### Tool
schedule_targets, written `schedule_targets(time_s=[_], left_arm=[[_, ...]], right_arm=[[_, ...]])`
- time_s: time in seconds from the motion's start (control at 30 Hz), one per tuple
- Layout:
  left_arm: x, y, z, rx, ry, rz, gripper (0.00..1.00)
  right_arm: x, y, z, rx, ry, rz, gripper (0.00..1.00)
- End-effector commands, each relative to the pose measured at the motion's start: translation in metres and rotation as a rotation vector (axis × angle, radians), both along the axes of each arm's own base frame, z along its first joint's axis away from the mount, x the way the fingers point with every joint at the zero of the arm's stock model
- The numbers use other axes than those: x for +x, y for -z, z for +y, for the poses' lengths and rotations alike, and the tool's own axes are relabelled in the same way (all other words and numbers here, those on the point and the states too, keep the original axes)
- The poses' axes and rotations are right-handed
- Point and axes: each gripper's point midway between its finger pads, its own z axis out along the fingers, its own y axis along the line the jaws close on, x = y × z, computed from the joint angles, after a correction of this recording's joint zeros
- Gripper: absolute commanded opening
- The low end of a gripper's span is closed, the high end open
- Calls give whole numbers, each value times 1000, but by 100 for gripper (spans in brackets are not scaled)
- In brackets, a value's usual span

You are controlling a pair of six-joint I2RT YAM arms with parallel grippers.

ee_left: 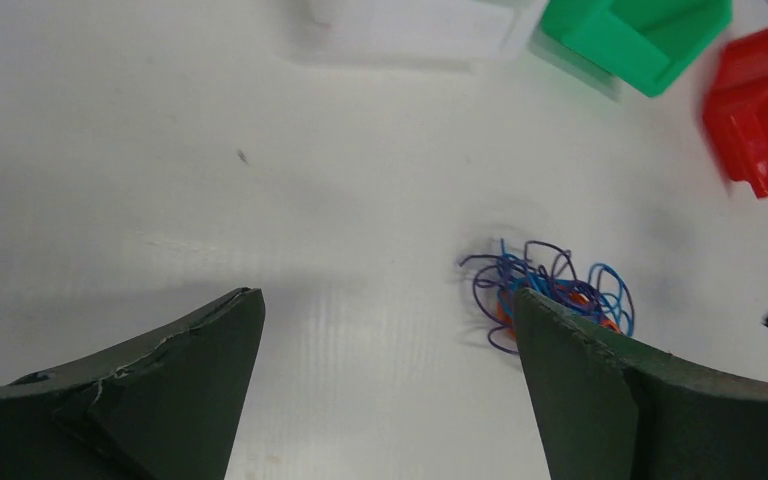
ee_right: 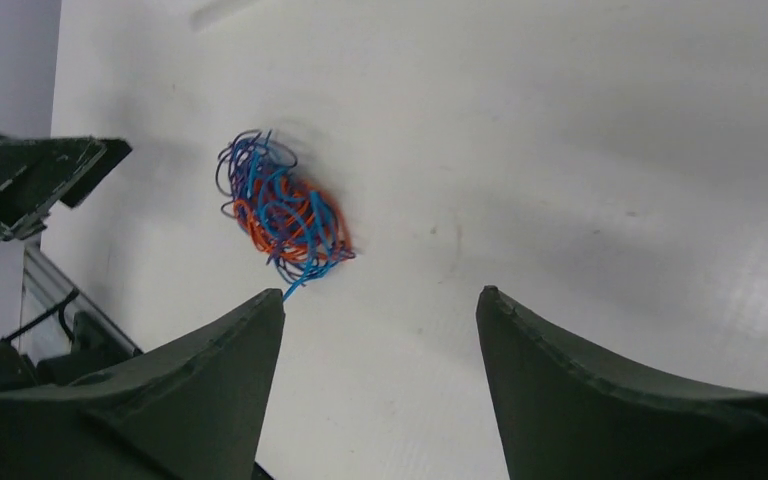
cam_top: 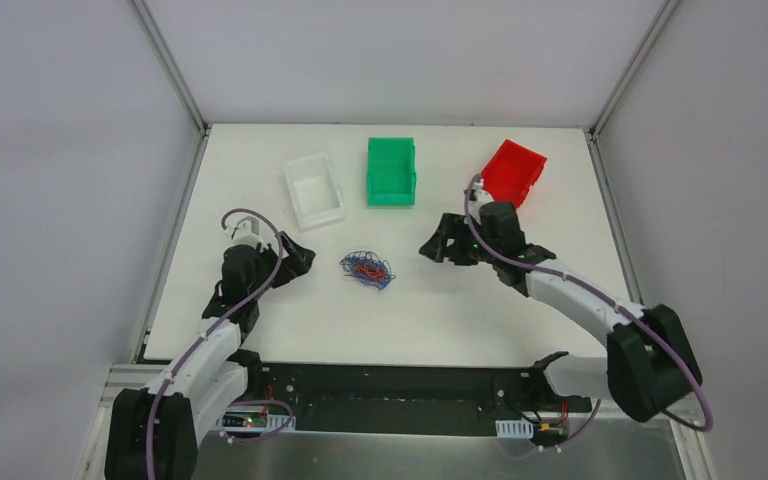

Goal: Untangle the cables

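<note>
The cables point(cam_top: 367, 269) lie as one palm-sized knot of blue, orange-red and dark purple wires on the white table, between the two arms. My left gripper point(cam_top: 300, 260) is open and empty, a short way left of the knot. In the left wrist view the knot point(ee_left: 550, 293) lies just beyond my right fingertip point(ee_left: 560, 350), partly hidden by it. My right gripper point(cam_top: 436, 245) is open and empty, a short way right of the knot. In the right wrist view the knot point(ee_right: 282, 211) lies ahead and left of my gripper point(ee_right: 380, 300), with a blue strand end near the left fingertip.
Three open bins stand at the back of the table: a white one point(cam_top: 314, 189), a green one point(cam_top: 391, 171) and a red one point(cam_top: 513, 172). The table's left edge point(cam_top: 175, 230) and right edge point(cam_top: 615, 230) meet grey walls.
</note>
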Motion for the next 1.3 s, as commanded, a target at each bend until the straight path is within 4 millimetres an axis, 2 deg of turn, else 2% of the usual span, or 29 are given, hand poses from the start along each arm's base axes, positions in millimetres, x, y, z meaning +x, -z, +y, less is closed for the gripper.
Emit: schedule_targets(time_s=[0.0,0.1,0.2,0.33,0.47,0.57,0.63,0.7,0.77,0.83,0.9,1.0,1.07,1.17,1.27], left_arm=[[2,-33,-50,-144,227,-41,96],[4,-37,-83,-164,367,-55,90],[9,-35,-102,-141,442,-37,86],[17,-33,-110,-142,462,-58,83],[18,-21,-119,-145,494,-59,79],[19,-17,-124,-162,501,-53,77],[21,-16,-125,-156,505,-47,76],[23,-13,-126,-151,514,-34,67],[24,-8,-130,-155,534,1,61],[25,-3,-135,-166,556,31,57],[27,0,-137,-172,563,47,56],[28,7,-137,-160,563,89,52],[29,13,-139,-156,576,129,39],[29,15,-144,-166,607,155,1],[29,14,-143,-164,606,162,0]], right_arm=[[-3,-13,68,56,-233,-36,70],[-4,3,97,35,-288,-20,62],[-4,17,114,39,-303,1,56],[1,27,127,73,-281,48,46],[14,44,128,48,-191,111,39],[13,57,135,83,-186,142,38],[12,65,138,84,-181,149,34],[10,72,141,81,-190,156,27],[5,71,146,101,-223,153,22],[2,65,148,113,-242,119,9],[3,60,143,124,-218,77,0],[3,51,137,167,-181,26,0],[4,47,133,192,-150,1,0],[3,38,131,219,-140,-39,0],[5,34,121,215,-83,-73,0]])
